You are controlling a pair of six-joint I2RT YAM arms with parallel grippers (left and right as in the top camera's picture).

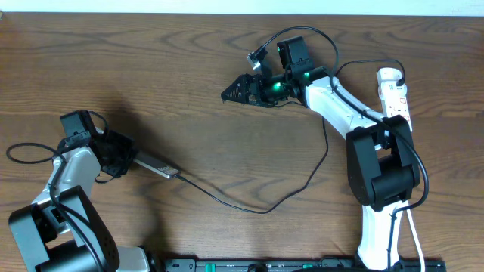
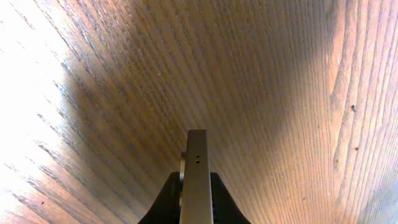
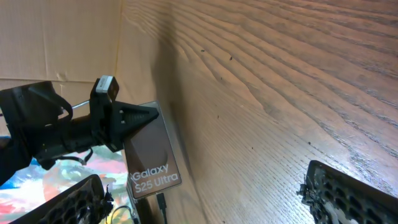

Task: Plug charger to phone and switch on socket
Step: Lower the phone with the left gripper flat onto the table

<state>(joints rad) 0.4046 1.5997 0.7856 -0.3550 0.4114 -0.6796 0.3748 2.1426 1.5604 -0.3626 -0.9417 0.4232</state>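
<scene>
While the left hand (image 1: 125, 160) pinches the phone (image 1: 156, 168) on edge, the right hand (image 1: 240, 91) hovers spread apart.

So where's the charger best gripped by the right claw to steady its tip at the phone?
Probably on the thin cable just behind the tip, where the charger meets the end of the phone held by the left claw. That stretch runs fairly straight over the table, so the open right claw would best drop from above, jaws straddling the cable.
</scene>
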